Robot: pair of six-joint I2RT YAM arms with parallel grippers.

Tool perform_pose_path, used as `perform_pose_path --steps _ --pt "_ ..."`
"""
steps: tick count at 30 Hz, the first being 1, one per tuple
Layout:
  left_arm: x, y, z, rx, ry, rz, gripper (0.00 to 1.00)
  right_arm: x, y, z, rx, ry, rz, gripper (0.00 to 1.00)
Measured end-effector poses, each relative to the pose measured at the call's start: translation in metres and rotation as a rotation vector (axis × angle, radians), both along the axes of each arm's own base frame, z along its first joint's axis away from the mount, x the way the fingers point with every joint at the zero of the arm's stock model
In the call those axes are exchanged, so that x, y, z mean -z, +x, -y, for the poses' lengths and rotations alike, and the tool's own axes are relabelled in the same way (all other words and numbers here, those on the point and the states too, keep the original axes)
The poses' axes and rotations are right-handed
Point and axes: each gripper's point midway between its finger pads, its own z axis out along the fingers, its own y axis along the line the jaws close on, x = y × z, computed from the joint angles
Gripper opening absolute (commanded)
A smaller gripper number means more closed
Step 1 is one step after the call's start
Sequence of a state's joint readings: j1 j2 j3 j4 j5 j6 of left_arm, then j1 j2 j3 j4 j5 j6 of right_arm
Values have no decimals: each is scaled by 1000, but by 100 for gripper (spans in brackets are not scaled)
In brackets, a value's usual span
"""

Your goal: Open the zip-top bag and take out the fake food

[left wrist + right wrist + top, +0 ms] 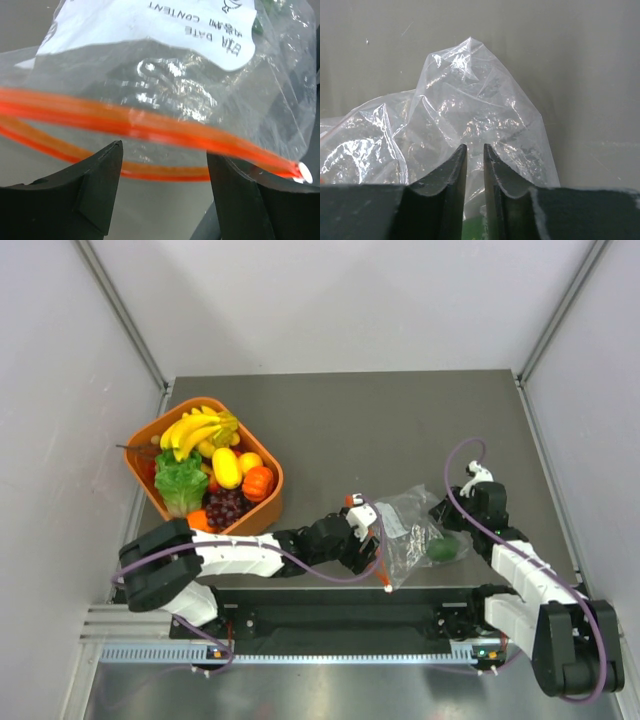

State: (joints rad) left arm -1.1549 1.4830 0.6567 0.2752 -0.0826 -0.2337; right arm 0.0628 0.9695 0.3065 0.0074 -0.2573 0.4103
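At ten o'clock on the counter an orange basket is sitting piled with toy produce, well apart from the work. The left arm is lying low, stretched from its base toward three o'clock. It is holding the left gripper level with the mouth of the zip-top bag, which is lying at about four o'clock from the counter's middle. The jaws are standing apart, with the orange zip strip running across the gap just beyond the tips and nothing clamped between them. The opening step is in hand: in the left wrist view the strip's two lines are spreading apart toward nine o'clock, so the mouth is looking partly parted. The next move is probably calling for one lip alone to be taken and drawn toward nine o'clock, without trapping both layers. A dark green fruit, the only fake food outside the basket, is sitting inside the bag at its four o'clock end. The right arm is reaching in from five o'clock with its elbow bent. The right gripper is sitting at the bag's closed end, jaws slightly apart, not gripping the film
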Motion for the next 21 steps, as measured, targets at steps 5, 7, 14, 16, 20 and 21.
perform_pose_path --steps 5,7,14,16,20,21 --pt "5 6 12 5 -12 13 65 -14 -6 1 -3 -2 45 60" --pt "7 7 16 8 -14 17 64 -29 -9 2 2 0 102 66" --pt "15 11 22 4 -17 33 64 -63 -28 14 89 3 203 71" --pt "13 16 22 -19 -19 50 63 -64 -33 15 107 4 182 71" --pt "7 29 19 -74 -30 88 63 -56 -41 9 107 -20 115 70" --pt "5 32 18 -85 -33 95 63 -52 -44 5 94 -32 92 70"
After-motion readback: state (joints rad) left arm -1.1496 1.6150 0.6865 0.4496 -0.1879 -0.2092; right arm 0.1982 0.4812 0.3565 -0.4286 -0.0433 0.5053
